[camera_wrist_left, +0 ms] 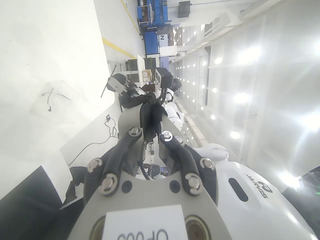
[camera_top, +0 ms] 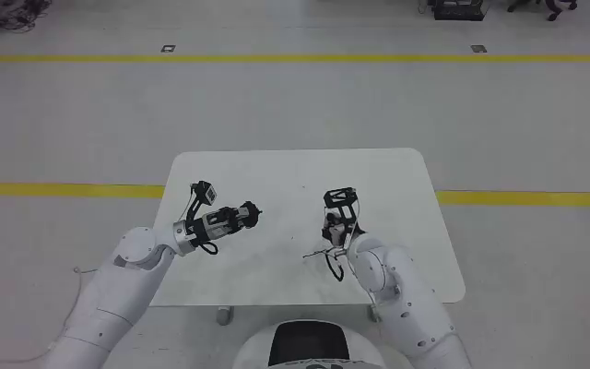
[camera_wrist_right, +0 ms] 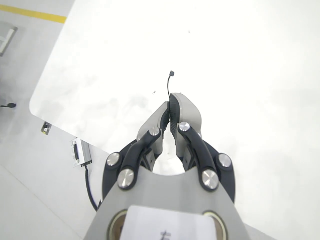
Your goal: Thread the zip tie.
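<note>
A thin black zip tie [camera_wrist_right: 169, 86] is pinched between the pads of my right gripper [camera_wrist_right: 170, 99]. Its small square head pokes out a short way past the fingertips, above the white table [camera_wrist_right: 225, 38]. In the left wrist view the same zip tie [camera_wrist_left: 108, 82] runs as a slanted strip through the right gripper [camera_wrist_left: 116, 84], sticking out on both sides. My left gripper [camera_wrist_left: 150, 108] is higher than it and some way off, its dark pads pressed together with nothing visible between them. In the top view the left gripper [camera_top: 251, 214] is left of centre and the right gripper [camera_top: 337, 232] right of centre.
Thin dark crossing lines [camera_wrist_left: 51, 97] lie on the table surface below the held tie; I cannot tell whether they are loose ties or shadows. The table's near edge [camera_top: 277, 304] is close behind both arms. Bare tabletop stretches beyond the grippers.
</note>
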